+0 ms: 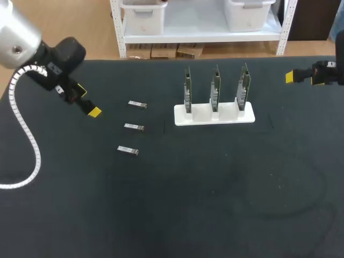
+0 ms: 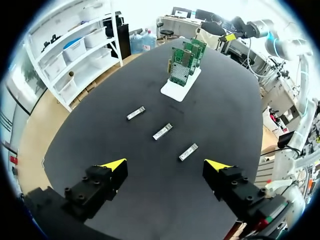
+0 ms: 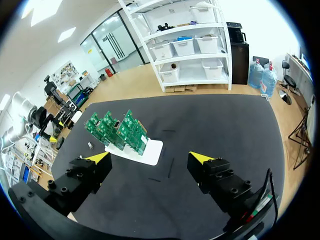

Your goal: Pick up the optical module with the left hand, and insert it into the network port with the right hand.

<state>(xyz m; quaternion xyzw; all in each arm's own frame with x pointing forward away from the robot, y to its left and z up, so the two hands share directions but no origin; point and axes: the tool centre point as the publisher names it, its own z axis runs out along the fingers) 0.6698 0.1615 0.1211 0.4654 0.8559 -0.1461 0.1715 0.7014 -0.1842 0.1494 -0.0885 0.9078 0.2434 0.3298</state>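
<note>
Optical modules [image 1: 134, 127], three small flat metal bars with a silvery sheen, lie loose on the table [image 1: 215, 204]. They form a slanted row, well apart from each other, left of the white stand [image 1: 180, 116]. Nothing touches them. The table top is a matte black sheet, smooth and dull.

The stand is a low, rounded white block. Three circuit boards [image 1: 215, 88] stand upright in it side by side. They are thin green cards seen nearly edge-on from the head view, with a pale grey patch on the nearest one in the left wrist view.

The left gripper [image 2: 165, 164] hangs above the table's left part, near the row of modules but clear of it. Its blocky black fingers are spread wide, their yellow wedge tips far apart with only bare table between them. A white ribbed cable [image 1: 27, 134] loops down from the left arm.

The right gripper [image 3: 149, 157] sits near the far right edge of the table, well apart from the stand. Its fingers are also spread wide and hold nothing, and its yellow tips point toward the boards.
</note>
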